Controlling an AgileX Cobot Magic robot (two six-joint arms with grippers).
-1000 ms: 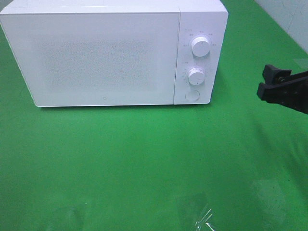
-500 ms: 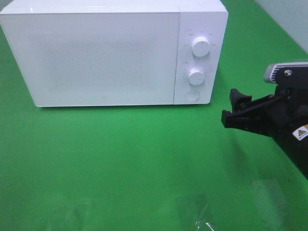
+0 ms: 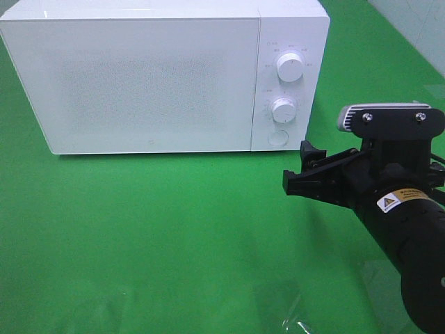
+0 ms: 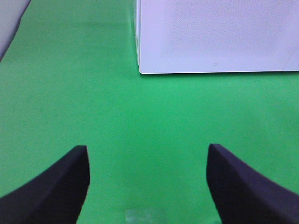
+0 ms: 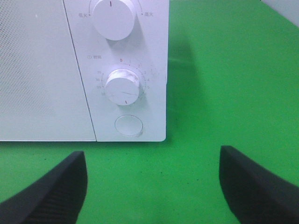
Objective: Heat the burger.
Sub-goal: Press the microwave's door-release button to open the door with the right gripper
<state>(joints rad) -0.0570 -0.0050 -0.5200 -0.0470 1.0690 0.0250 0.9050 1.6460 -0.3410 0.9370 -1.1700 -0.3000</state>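
While no burger shows, the open, empty right hand (image 3: 297, 167) faces the round button (image 3: 278, 138) on the microwave (image 3: 153, 83), nearer than the open left hand (image 4: 147, 154).

The white microwave (image 5: 42, 70) carries its print on the control panel (image 5: 156, 105). Small grey Chinese characters stand beside the upper knob (image 5: 114, 18), one pair at nine o'clock and one at three o'clock, too soft to read surely. At eleven o'clock of the lower knob (image 5: 123, 87) sit a tiny round icon and two more Chinese characters. Around that knob runs a number scale: 0 at twelve o'clock, 1, 2, 3, 4 from one to three o'clock, and 35, 30, 25 from ten to nine o'clock. The right arm (image 3: 417, 257) bears a label (image 3: 398, 200) with a yellow warning triangle; its wording is too small to read.
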